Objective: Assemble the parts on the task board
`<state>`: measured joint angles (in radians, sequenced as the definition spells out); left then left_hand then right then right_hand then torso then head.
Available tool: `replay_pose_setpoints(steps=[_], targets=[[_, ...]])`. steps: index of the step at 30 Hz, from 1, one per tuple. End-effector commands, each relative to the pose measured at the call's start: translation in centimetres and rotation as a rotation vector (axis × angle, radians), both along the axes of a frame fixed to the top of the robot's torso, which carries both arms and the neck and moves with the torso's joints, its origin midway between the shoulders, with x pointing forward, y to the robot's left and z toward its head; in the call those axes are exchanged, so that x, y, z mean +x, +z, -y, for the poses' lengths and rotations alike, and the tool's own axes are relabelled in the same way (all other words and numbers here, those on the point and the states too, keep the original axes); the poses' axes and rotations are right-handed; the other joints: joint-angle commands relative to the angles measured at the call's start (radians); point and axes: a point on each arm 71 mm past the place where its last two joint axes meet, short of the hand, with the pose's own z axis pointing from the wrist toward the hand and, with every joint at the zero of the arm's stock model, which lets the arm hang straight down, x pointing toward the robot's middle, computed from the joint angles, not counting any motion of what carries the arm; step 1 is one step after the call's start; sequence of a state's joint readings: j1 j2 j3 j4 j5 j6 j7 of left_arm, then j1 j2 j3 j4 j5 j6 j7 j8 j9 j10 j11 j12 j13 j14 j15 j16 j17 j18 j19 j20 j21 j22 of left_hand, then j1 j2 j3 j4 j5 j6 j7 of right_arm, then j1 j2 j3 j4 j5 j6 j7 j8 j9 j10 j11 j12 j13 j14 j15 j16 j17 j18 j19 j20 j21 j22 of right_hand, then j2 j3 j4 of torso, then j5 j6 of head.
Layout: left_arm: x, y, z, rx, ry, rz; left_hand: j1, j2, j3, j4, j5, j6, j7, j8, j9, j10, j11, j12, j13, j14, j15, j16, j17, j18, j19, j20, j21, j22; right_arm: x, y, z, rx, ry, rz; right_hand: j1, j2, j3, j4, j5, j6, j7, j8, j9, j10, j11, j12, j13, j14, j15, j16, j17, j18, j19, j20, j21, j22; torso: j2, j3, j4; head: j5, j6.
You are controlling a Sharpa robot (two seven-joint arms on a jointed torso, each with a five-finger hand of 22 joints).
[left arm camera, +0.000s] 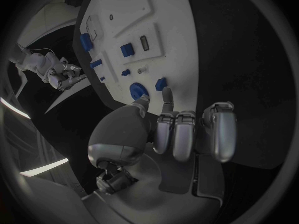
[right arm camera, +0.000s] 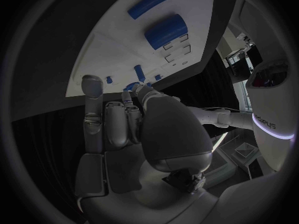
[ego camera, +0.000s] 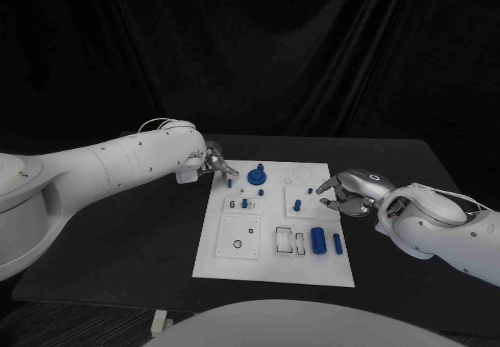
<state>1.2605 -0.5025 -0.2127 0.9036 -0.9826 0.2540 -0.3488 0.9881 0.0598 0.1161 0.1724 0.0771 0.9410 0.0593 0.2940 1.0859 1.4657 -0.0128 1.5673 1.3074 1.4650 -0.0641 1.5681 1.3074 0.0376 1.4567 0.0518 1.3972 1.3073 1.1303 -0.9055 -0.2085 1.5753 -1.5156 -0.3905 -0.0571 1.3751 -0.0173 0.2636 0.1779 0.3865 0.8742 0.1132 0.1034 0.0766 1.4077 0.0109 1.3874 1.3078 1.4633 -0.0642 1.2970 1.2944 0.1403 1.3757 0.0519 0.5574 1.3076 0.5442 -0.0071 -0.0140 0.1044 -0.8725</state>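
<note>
The white task board (ego camera: 273, 253) lies flat in the middle of the black surface (ego camera: 125, 246), with small blue parts (ego camera: 318, 240) scattered across it (a fat cylinder and a thinner peg sit side by side near its right edge). The left robot hand (ego camera: 216, 166) hovers at the board's far left corner, fingers apart, holding nothing. The right robot hand (ego camera: 348, 194) sits at the right edge, fingers loosely spread, empty too.

Task board (ego camera: 273, 249) matt white plastic; hands metallic silver
</note>
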Motion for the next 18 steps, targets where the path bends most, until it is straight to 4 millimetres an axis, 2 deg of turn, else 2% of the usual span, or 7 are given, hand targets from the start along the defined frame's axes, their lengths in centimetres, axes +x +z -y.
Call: replay_pose_setpoints(steps=[1,4,18], targets=[[-0.09,-0.19,0.37,-0.015,-0.021,-0.007,0.012,-0.001,-0.005,-0.002,-0.005,-0.008,0.001,-0.006,-0.002,0.101,0.006,0.0,0.26,0.106,0.009,0.003,0.263,0.008,-0.006,0.004,-0.005,0.2,-0.04,-0.05,0.04,0.0,-0.007,0.001,0.0,-0.006,0.006,0.0,0.007,0.01,0.0,-0.004,-0.001,-0.008,-0.002,-0.005,0.038,0.039,0.006,-0.007,-0.001,0.009,-0.007,-0.002,-0.006,0.06,-0.001,0.0004,-0.0003,0.0,0.0],[-0.14,-0.37,0.44,-0.015,-0.021,-0.009,0.021,0.002,-0.008,-0.005,-0.001,-0.035,0.01,-0.023,-0.007,0.1,0.013,-0.001,0.259,0.106,0.015,0.003,0.263,0.008,-0.007,0.009,-0.007,0.201,-0.04,-0.06,0.06,0.0,-0.008,0.0,0.0,-0.006,0.006,0.0,0.007,0.01,0.0,-0.004,-0.001,-0.008,-0.002,-0.005,0.038,0.039,0.006,-0.007,-0.001,0.009,-0.007,-0.002,-0.006,0.06,-0.001,-0.0001,-0.0004,0.0,0.0],[-0.43,-0.97,0.36,0.0,-0.021,-0.039,0.043,0.011,-0.003,-0.019,0.026,-0.038,0.013,-0.026,-0.006,0.096,0.017,-0.006,0.255,0.106,0.02,0.003,0.263,0.01,-0.011,0.015,-0.013,0.2,0.0,-0.09,-0.12,0.002,-0.005,-0.002,0.0,-0.006,0.006,0.0,0.007,0.01,0.0,-0.004,-0.001,-0.008,-0.002,-0.005,0.038,0.039,0.006,-0.007,-0.001,0.009,-0.007,-0.002,-0.006,0.06,-0.001,-0.0006,-0.0007,0.0,0.0]])
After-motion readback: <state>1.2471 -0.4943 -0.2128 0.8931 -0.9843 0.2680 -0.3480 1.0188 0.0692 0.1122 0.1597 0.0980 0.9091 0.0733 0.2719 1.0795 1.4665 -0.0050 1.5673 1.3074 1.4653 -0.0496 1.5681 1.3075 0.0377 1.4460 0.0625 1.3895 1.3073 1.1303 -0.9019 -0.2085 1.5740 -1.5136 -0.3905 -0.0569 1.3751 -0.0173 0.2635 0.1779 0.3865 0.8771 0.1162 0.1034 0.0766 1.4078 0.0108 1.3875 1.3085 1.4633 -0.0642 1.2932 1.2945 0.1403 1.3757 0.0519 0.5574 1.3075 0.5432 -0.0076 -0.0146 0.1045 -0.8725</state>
